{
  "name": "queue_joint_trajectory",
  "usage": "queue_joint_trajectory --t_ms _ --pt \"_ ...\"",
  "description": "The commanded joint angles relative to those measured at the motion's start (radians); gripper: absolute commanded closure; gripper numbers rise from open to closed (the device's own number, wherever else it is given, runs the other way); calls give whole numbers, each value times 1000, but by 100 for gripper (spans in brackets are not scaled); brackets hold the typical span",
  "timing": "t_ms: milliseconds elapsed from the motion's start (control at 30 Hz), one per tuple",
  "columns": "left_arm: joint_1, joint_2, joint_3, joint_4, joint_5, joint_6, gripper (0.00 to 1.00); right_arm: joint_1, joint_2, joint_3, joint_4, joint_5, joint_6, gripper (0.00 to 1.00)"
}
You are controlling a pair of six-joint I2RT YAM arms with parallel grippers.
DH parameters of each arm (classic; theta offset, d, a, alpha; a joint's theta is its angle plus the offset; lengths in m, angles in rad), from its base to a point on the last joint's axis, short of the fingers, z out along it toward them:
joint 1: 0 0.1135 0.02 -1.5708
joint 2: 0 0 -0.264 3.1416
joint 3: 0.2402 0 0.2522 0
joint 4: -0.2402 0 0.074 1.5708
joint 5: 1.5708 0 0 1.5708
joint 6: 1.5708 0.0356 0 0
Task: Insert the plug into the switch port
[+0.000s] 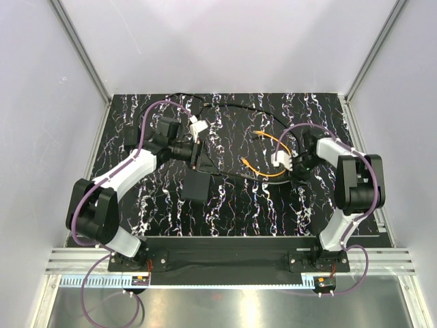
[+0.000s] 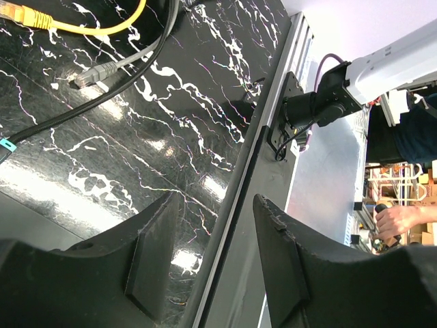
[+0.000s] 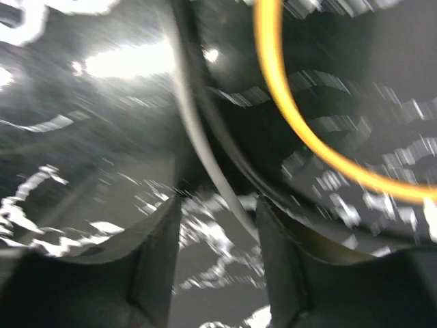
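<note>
My left tool (image 2: 215,205) is hovering released beside the black box (image 1: 196,188), my right tool (image 3: 217,205) released over a grey cable (image 3: 196,130)

This is a robotics lab test cell, not a home or shop. Plain white panel walls (image 1: 41,102), held by bare aluminium frame struts (image 1: 80,51), box in a black white-veined marble-patterned counter (image 1: 232,205). Two white-and-black jointed robot arms, left (image 1: 123,174) and right (image 1: 345,171), trail purple cables (image 1: 147,119) and are bolted to a black base plate (image 1: 225,249) on a slotted aluminium rail (image 1: 232,263) at the near edge. Past that edge, the left wrist view shows a person in a dark blue top (image 2: 418,130) beside blurred white racks (image 2: 403,184).
</note>
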Motion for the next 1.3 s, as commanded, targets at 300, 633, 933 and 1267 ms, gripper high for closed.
queue_joint_trajectory --t_ms 300,633,933,1267 --pt "4 -22 33 37 -21 -4 47 182 -93 -199 35 -6 22 71" --pt "-13 -188 53 -224 -174 527 43 205 -96 55 -349 -220 146 100" --pt "-200 -305 -75 -69 -396 1080 41 207 -48 229 -739 -432 102 100" --pt "-384 -246 -288 442 -605 1195 37 216 -80 229 -774 -564 140 100"
